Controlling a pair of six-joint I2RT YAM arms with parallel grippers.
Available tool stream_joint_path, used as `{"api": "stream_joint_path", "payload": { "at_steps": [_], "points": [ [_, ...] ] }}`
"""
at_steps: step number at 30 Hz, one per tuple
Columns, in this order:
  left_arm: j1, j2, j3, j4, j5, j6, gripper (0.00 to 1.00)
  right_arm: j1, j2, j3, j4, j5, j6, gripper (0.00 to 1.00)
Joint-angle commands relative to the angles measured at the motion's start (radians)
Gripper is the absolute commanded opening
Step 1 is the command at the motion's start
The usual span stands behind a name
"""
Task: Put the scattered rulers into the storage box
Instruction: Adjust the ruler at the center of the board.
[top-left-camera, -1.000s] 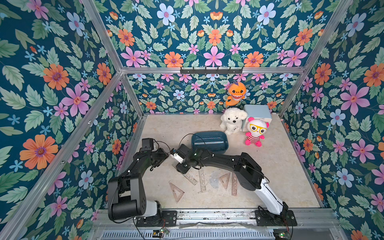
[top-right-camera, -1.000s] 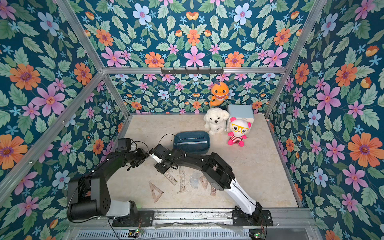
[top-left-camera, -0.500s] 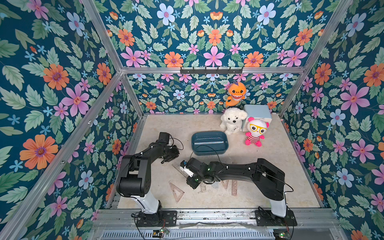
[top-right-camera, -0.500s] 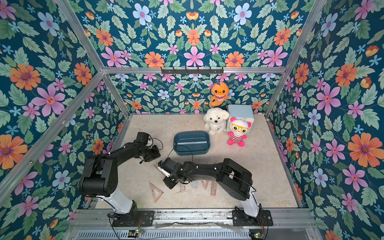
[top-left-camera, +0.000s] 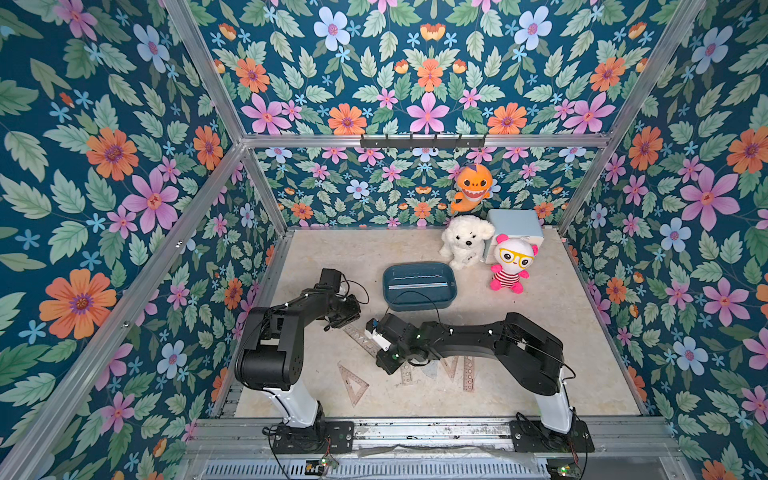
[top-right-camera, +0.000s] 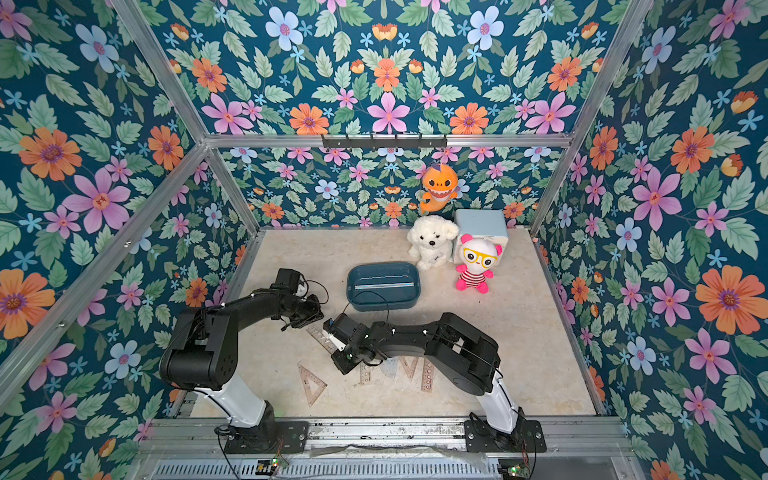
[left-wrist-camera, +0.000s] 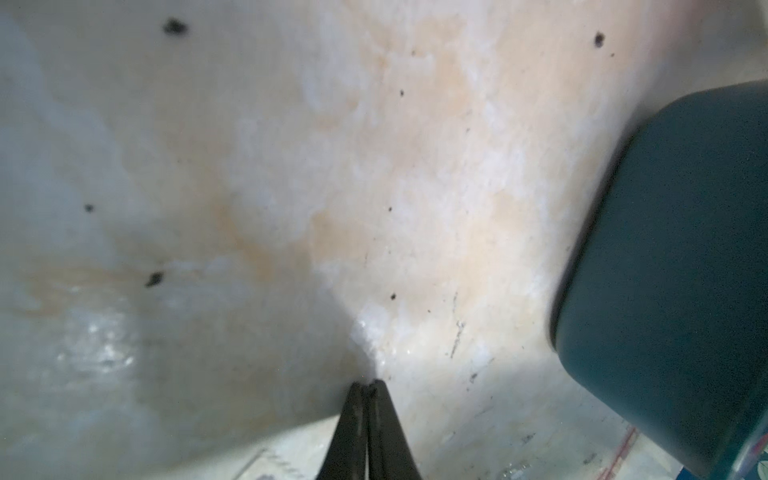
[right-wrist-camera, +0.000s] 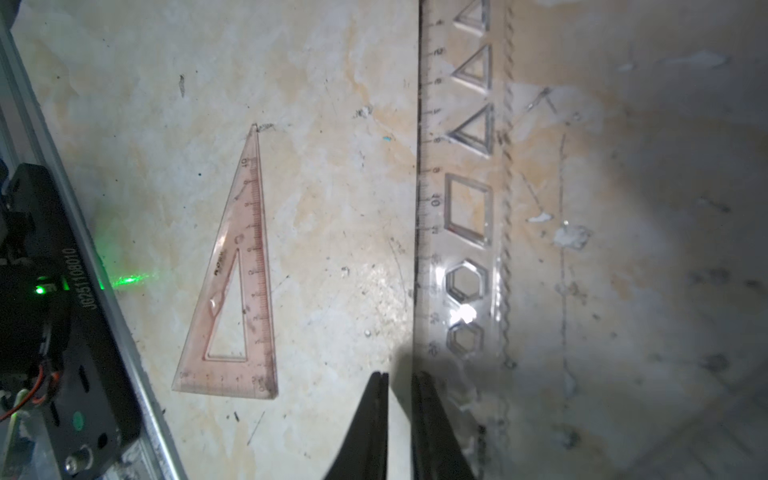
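Observation:
The teal storage box (top-left-camera: 419, 303) (top-right-camera: 382, 302) stands mid-table with one ruler (top-left-camera: 419, 285) lying in it. A clear stencil ruler (top-left-camera: 360, 336) (right-wrist-camera: 461, 208) lies slantwise between both wrists. My right gripper (right-wrist-camera: 400, 376) is over its near end, fingers almost together, its long edge against one finger (right-wrist-camera: 428, 415); I cannot tell if it is pinched. My left gripper (left-wrist-camera: 368, 385) is shut and empty, tips at the tabletop beside the box (left-wrist-camera: 673, 270). A pink set square (top-left-camera: 353, 384) (right-wrist-camera: 237, 291) and several more rulers (top-left-camera: 468, 374) lie near the front.
A white plush dog (top-left-camera: 465, 245), a pink doll (top-left-camera: 511, 266) and a pale blue cube box (top-left-camera: 515, 230) stand at the back right. An orange shark toy (top-left-camera: 471, 187) hangs on the wall. The left arm's base (right-wrist-camera: 54, 332) and front rail sit close to the set square.
Both grippers have closed from partly open. The right arm drew back from beside the box to the slanted ruler's near end. The left arm swung round and now reaches in beside the box.

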Motion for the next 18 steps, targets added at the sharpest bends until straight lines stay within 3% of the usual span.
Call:
{"api": "stream_joint_path", "payload": {
  "at_steps": [1, 10, 18],
  "points": [
    [0.000, 0.004, -0.031, -0.100, -0.070, 0.024, 0.08, -0.028, 0.040, 0.012, -0.084, 0.042, -0.048, 0.15],
    [0.000, -0.050, -0.141, -0.108, -0.065, -0.001, 0.01, -0.088, 0.078, 0.110, -0.125, 0.049, -0.140, 0.14],
    [-0.010, -0.082, -0.172, -0.136, -0.031, -0.023, 0.00, -0.088, 0.000, 0.156, -0.134, 0.001, -0.128, 0.23]
  ]
}}
